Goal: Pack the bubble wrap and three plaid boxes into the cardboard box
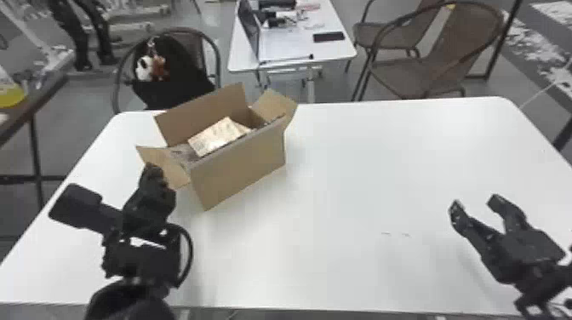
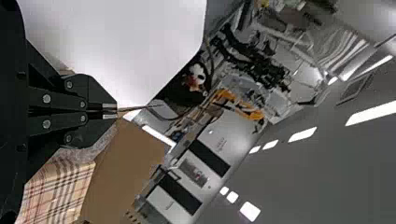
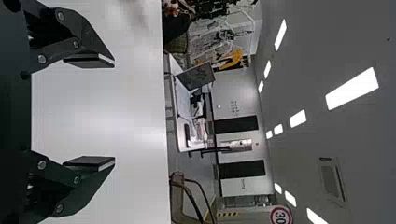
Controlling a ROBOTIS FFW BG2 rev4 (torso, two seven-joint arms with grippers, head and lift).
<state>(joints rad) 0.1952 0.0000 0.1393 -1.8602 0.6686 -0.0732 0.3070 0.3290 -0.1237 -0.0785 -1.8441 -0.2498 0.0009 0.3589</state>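
We start with the table (image 1: 383,170), which carries the cardboard box (image 1: 242,170) on its left side, toward the far edge. The box sits open at a slant, its long axis running from near left to far right. Its far flap (image 1: 204,112) stands up, and its right flap (image 1: 278,104) leans outward.

Our left gripper (image 1: 152,167) is at the box's left end, clearly the nearer of our two. Its fingers are drawn together, and the left flap (image 1: 173,167) seems to be pinched between them. Our right gripper (image 1: 476,202) is parked with its fingers wide and nothing between them, near right, well apart from the box.

Inside the box we see a plaid box (image 1: 219,136), tilted, with what looks like the bubble wrap (image 2: 84,151) beside it, toward the left end. We cannot count all three plaid boxes from here.

The relation that matters, we judge, is that the opening and its contents lie just to the right of our left fingers, with the flap's hinge between. If closing up is the step in hand, that flap wants to swing up and rightward over the contents; the tilted plaid box could catch it, and a sideways tug could skew the cardboard.
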